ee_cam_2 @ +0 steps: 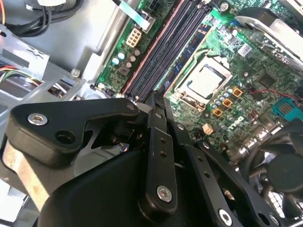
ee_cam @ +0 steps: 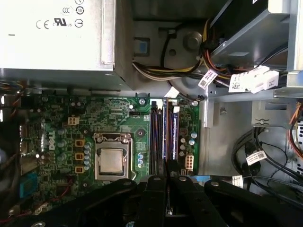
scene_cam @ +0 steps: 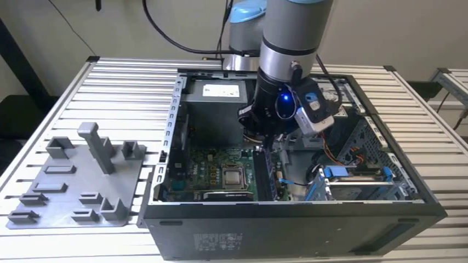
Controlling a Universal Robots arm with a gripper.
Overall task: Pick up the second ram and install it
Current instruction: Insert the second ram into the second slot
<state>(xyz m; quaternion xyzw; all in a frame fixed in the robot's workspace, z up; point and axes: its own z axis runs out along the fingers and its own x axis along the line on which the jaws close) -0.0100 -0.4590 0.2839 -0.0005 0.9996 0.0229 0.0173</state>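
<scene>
Just under tool (ee_cam: 164, 172), second ram (ee_cam: 164, 135).

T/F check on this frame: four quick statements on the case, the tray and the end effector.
1. The computer case stands open, motherboard exposed. True.
2. The grey tray lies outside the case, at the exterior view's left. True.
3. The end effector hangs over that tray. False: it is inside the case, at the memory slots.
4. A cooler covers the processor. False: its metal lid is bare.

Open computer case (scene_cam: 292, 230) on slatted table (scene_cam: 124, 82), green motherboard (ee_cam: 57, 123), power supply (ee_cam: 52, 42), grey tray (scene_cam: 62, 189) beside case.
</scene>
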